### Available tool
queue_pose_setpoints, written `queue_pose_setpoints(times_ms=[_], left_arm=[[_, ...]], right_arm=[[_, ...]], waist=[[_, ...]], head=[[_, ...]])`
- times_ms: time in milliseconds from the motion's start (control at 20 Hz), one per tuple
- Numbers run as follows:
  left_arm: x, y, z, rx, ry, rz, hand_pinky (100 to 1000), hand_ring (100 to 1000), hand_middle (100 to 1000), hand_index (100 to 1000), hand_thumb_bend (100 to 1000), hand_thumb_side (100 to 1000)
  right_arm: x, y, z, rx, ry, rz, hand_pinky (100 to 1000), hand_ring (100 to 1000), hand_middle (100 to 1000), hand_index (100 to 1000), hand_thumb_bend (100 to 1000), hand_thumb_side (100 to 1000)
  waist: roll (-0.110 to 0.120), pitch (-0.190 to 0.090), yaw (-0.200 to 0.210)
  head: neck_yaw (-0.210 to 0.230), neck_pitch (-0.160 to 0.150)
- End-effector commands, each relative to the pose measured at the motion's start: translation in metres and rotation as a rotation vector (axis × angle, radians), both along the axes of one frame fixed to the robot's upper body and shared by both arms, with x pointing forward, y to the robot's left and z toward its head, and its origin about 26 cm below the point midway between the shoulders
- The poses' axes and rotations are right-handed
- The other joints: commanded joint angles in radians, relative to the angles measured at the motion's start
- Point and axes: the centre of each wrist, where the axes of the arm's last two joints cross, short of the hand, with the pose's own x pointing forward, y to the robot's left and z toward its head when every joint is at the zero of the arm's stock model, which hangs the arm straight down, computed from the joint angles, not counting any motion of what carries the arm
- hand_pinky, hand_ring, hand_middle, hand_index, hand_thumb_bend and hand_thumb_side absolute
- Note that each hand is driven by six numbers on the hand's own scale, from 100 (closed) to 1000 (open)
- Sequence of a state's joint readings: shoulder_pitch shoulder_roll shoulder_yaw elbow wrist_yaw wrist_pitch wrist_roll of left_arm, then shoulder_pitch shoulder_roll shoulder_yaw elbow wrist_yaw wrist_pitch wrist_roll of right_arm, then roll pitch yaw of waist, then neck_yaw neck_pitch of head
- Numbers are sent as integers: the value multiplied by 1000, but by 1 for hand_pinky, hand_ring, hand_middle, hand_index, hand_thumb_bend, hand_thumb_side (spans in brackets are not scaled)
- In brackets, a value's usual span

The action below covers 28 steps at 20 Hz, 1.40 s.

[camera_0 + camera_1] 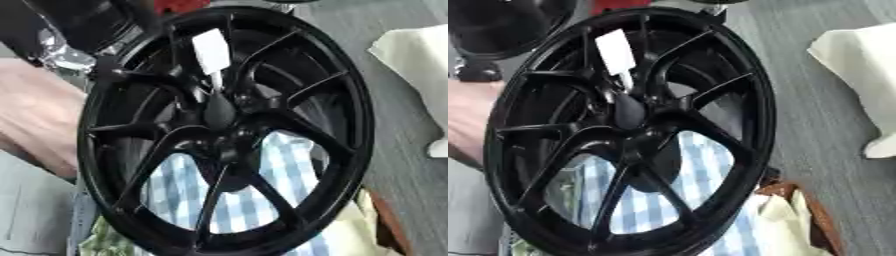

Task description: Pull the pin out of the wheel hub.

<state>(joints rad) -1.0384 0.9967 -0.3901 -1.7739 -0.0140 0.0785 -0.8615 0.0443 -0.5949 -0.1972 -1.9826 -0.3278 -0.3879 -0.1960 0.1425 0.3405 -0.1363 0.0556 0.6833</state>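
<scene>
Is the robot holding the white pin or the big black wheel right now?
Neither, as far as shows. A robot hand is partly in view at the upper left; the white pin sticks out of the black wheel hub untouched.

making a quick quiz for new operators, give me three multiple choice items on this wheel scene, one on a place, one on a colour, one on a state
1. Where does the white flat tag with its thin pin sit on the black multi-spoke alloy wheel?
A. at the bottom rim
B. just above the centre hub, pointing down into it
C. lying on the grey floor

2. What colour is the checked cloth seen through the lower spokes?
A. red and black
B. plain yellow
C. blue and white

3. What is the state of the pin?
A. not yet pulled, its tip at the dark hub
B. lying loose on the cloth
C. held in a robot hand

Answers:
1 B, the tag stands over the hub among the upper spokes.
2 C, blue and white squares show between the spokes.
3 A, its thin end meets the hub and no robot hand holds it in either view.
</scene>
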Motion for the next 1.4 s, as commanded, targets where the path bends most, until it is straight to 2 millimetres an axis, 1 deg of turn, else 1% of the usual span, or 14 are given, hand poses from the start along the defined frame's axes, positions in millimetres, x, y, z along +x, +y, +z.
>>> queue_pose_setpoints(times_ms=[50, 100, 200, 350, 400, 550, 600, 700, 900, 1150, 1200, 1400], left_arm=[[-3, -5, 5, -1, -42, 85, 888, 878, 746, 886, 577, 685], [-2, -8, 4, 4, -41, 105, 889, 877, 744, 885, 604, 695], [-1, -15, 2, 13, -36, 138, 890, 874, 735, 889, 626, 704], [2, -24, 2, 19, -36, 169, 893, 874, 721, 886, 637, 716], [3, -26, 2, 20, -32, 173, 892, 872, 711, 887, 643, 736], [10, -32, 1, 29, -14, 191, 895, 876, 727, 892, 648, 749], [12, -33, 1, 31, -7, 195, 902, 888, 757, 898, 650, 755], [17, -36, 0, 36, 5, 204, 912, 899, 772, 914, 658, 767], [28, -43, -4, 63, 20, 233, 914, 904, 778, 941, 695, 795], [42, -47, -9, 71, 19, 284, 912, 903, 775, 936, 738, 800], [46, -48, -11, 73, 20, 295, 912, 903, 776, 935, 734, 804], [59, -46, -18, 83, 32, 333, 918, 913, 788, 941, 768, 818]], right_arm=[[-1, -2, 11, -25, -18, 8, 920, 776, 668, 773, 100, 643], [-1, -2, 11, -25, -17, 8, 920, 776, 668, 773, 100, 643], [-1, -1, 11, -24, -16, 9, 920, 776, 668, 773, 100, 643], [-1, -2, 11, -22, -15, 9, 920, 776, 668, 773, 100, 644], [-1, -2, 11, -22, -15, 9, 920, 776, 668, 773, 100, 644], [-1, -2, 11, -20, -13, 10, 920, 776, 668, 773, 100, 645], [-1, -2, 11, -20, -13, 10, 920, 775, 668, 773, 100, 645], [-1, -2, 11, -20, -12, 11, 920, 775, 668, 773, 100, 646], [-1, -2, 12, -19, -11, 12, 920, 775, 668, 773, 100, 647], [0, -1, 12, -18, -10, 15, 920, 775, 668, 773, 100, 648], [0, -1, 12, -18, -9, 16, 920, 775, 668, 773, 100, 649], [0, -1, 13, -17, -9, 21, 920, 775, 667, 772, 100, 650]], waist=[[-5, -26, -1], [-3, -28, -2], [-2, -31, -2], [0, -35, -3], [1, -36, -3], [3, -39, -3], [4, -39, -4], [5, -40, -4], [7, -40, -6], [13, -43, -6], [15, -44, -6], [21, -47, -7]], head=[[4, 0], [4, 2], [4, 5], [6, 8], [6, 9], [5, 12], [5, 14], [4, 17], [-2, 26], [-4, 43], [-3, 47], [1, 58]])
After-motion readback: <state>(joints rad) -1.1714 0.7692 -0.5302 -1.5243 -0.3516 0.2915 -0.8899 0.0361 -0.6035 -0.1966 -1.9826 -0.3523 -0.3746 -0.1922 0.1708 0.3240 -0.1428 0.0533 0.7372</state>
